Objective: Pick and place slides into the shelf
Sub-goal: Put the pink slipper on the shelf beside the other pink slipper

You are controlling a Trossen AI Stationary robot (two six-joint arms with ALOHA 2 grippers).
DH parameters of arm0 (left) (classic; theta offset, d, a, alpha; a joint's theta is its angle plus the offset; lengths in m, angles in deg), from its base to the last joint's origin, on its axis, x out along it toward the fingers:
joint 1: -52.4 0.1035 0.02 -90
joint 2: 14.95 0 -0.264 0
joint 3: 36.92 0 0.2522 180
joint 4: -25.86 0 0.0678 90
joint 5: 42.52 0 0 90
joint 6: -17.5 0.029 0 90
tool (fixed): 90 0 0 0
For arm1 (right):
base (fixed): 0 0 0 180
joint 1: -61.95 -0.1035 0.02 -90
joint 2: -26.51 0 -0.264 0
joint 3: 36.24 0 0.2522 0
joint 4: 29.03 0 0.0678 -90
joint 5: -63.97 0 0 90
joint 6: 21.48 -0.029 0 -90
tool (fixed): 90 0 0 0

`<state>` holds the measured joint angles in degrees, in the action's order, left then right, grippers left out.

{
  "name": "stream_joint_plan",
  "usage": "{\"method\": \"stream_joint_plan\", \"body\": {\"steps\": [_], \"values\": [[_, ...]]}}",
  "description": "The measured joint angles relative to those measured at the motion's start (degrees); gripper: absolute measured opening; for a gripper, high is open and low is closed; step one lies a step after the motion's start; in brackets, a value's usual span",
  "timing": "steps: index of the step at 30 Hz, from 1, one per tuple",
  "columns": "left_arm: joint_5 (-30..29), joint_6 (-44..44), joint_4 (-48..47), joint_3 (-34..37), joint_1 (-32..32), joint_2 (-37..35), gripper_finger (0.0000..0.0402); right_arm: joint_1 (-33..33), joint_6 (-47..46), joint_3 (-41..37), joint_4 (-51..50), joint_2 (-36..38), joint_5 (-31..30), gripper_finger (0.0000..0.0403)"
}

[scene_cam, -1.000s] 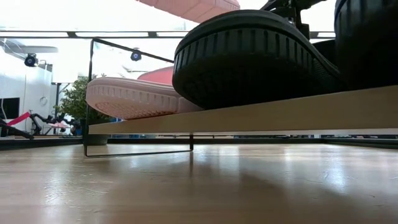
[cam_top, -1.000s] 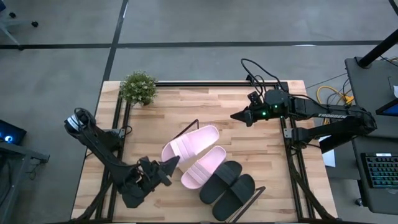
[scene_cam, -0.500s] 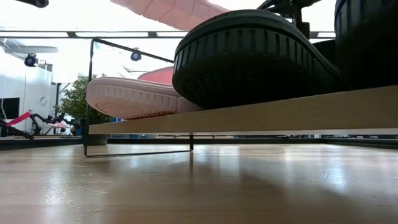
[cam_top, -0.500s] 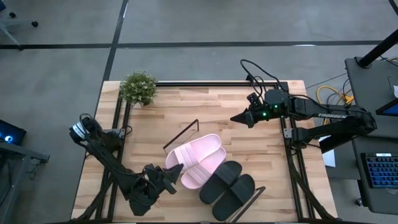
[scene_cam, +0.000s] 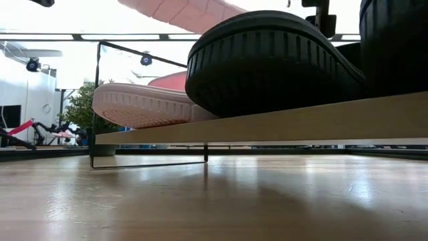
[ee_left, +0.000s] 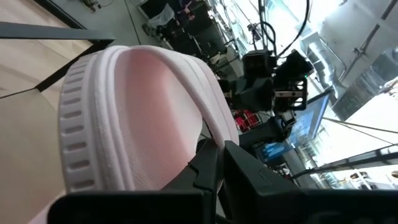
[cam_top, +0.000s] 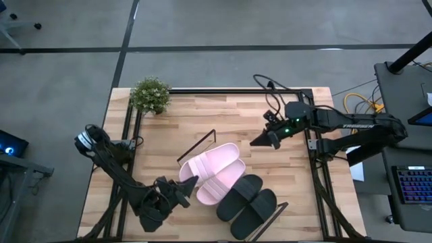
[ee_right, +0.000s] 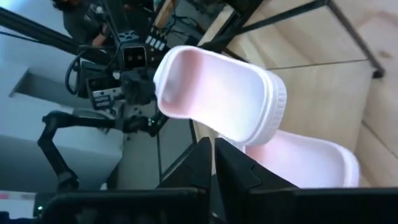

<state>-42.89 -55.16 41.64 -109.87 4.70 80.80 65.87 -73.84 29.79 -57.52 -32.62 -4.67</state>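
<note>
Shelf (scene_cam: pixel 301 121) boards are mostly buried under the slides: from above only the thin black wire ends show, at 11 and 5 o'clock of the group, while the low view gives just the pale front edge of the board. All four slides sit at about 5 o'clock from the table (cam_top: pixel 169 128) centre. The upper pink slide (cam_top: pixel 210 162) is held nearly parallel to the lower pink slide (cam_top: pixel 217 190), hiding only its edge; in the low view the upper one is up in the air and cut off by the frame. Both are pale pink with a wide strap and ribbed edges. The black slides (cam_top: pixel 247 203), matte with grooved soles, lie side by side at 4 o'clock of the pink pair, and they are partly cropped in the low view. The left gripper (cam_top: pixel 185 185), at 7 o'clock of the pink pair, has its fingers clamped on the end of the upper pink slide, though the exact contact is hidden by the slide. The right gripper (cam_top: pixel 254 142) hangs at 2 o'clock of the slides, fingers pressed together, holding nothing. A plant (cam_top: pixel 150 94) stands at the table's 11 o'clock corner.
</note>
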Motion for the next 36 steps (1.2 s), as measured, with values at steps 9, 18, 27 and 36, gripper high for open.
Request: {"method": "stream_joint_plan", "body": {"steps": [9,18,27,36], "values": [[0.29,5.6,0.04,-1.31,-0.04,-2.41,0.0001,-0.79,-3.55,-0.02,13.61,-9.82,3.73,0.0104],[0.33,7.1,-0.05,-1.38,-0.57,-3.69,0.0001,2.38,-4.1,-0.02,14.46,-8.5,4.58,0.0186],[0.44,8.94,0.01,-1.85,-0.74,-6.0,0.0001,2.73,-2.65,-0.04,12.08,-9.6,4.59,0.0232],[0.77,10.18,0.01,-3.05,-0.72,-6.0,0.0001,2.73,-2.21,-0.04,13.66,-10.46,4.25,0.0241]]}}
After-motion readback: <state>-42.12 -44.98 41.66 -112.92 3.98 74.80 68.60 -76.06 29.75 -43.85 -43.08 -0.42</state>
